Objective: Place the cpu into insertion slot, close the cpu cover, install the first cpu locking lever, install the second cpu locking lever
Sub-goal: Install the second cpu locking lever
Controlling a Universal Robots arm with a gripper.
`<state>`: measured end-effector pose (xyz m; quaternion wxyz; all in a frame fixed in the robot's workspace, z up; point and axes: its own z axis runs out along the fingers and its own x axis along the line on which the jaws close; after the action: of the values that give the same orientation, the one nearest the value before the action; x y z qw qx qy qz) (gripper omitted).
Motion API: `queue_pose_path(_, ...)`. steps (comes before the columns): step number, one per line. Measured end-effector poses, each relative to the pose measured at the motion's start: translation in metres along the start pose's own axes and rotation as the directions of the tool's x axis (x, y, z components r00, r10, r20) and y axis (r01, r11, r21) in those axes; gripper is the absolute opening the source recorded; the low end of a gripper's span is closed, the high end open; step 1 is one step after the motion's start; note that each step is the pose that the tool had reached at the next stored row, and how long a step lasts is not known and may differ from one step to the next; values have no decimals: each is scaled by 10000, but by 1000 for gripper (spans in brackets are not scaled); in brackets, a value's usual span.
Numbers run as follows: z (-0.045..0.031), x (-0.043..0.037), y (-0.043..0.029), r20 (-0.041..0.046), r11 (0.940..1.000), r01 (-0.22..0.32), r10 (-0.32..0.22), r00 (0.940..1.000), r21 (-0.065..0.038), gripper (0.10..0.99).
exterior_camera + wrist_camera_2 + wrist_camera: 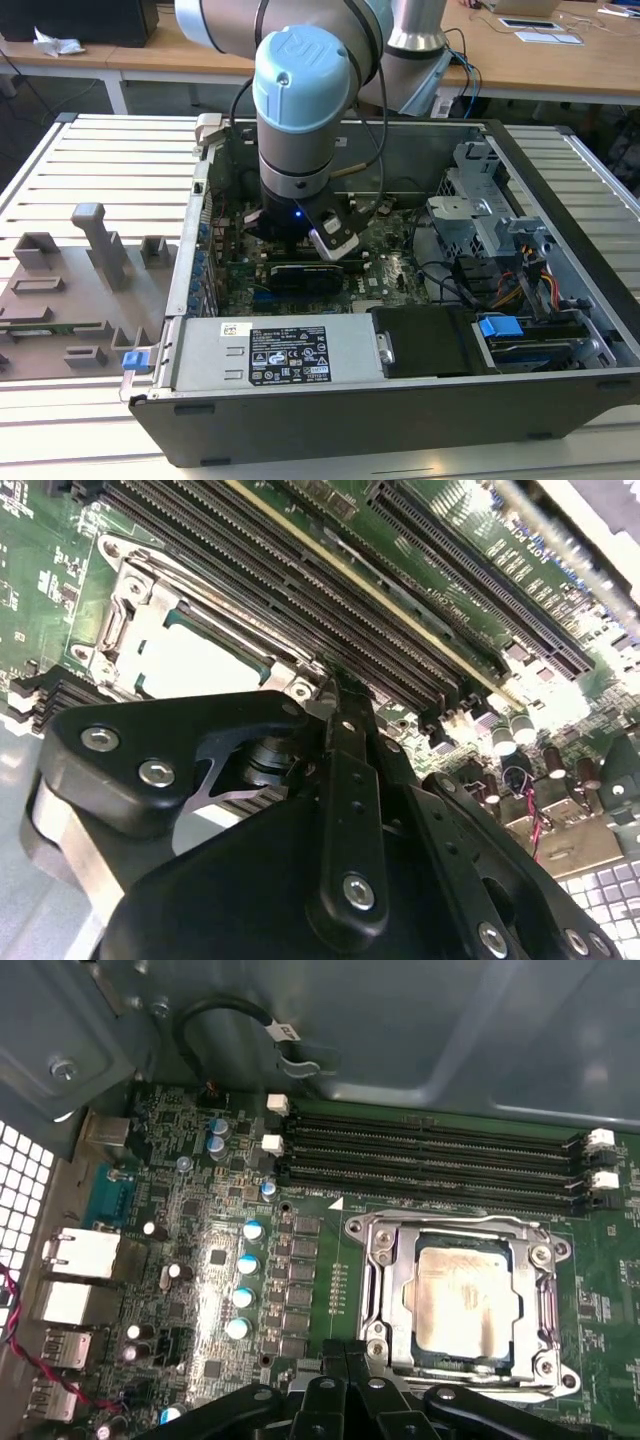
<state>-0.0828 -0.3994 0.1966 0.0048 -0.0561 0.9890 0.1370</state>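
Cpu [463, 1302] seated, cpu cover [462, 1245] apparently shut.

Open computer case [400, 400], green motherboard [200, 1260], long memory slots [430, 1160]

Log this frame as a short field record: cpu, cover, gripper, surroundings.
cpu: seated in the insertion slot, silvery top showing through the cover window
cpu cover: down flat around the chip
gripper: beside the socket's edge, fingers together, holding nothing
memory slots: long black rows alongside the socket
computer case: open, arm reaching inside
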Motion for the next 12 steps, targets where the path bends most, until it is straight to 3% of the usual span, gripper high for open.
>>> queue_pose_path(3, -4, 2, -14, 2, 10000, -1, 1, 10000, -6, 106)
queue_pose_path(6, -85, -3, 14, 3, 10000, 3, -3, 10000, -6, 106)
queue_pose_path(7, -82, -11, 58, -6, 10000, 1, -1, 10000, 61, 106)
queue_pose_path(10, -45, -34, 192, -56, 9988, 1, 1, 10000, 499, 106)
queue_pose_path(12, -16, -50, 293, -101, 9960, -1, 10, 9999, 898, 106)
